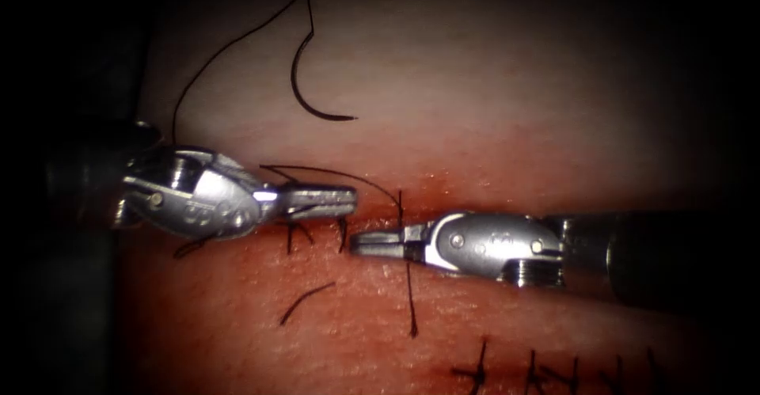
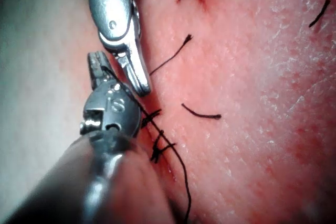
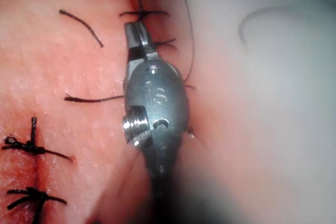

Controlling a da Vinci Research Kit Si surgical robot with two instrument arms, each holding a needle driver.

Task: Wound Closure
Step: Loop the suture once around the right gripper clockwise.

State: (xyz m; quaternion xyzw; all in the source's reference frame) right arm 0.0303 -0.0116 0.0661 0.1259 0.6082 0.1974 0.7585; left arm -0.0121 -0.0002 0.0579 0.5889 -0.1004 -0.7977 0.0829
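The curved needle (image 1: 310, 98) lies free on the pale tissue (image 1: 491, 86) beyond the cut (image 1: 443, 197), held by neither tool. Its thread (image 1: 229, 43) climbs, then drops behind the left tool's wrist. The left tool (image 1: 351, 201) (image 2: 96, 62) lies along the cut with its jaws shut and the thread running from between them. A strand (image 1: 348, 175) arcs close above it to a stitch. The right tool (image 1: 355, 243) (image 3: 135, 31) faces it tip to tip with jaws shut. A thread tail (image 1: 411, 300) (image 3: 92, 98) crosses at its jaw hinge.
Tied stitches (image 1: 291, 235) (image 2: 157, 145) sit under the tools' tips. More stitches (image 1: 478, 371) (image 3: 31, 145) line the cut at the near right. A loose cut end of thread (image 1: 305, 300) (image 2: 202, 114) lies on the red tissue in front.
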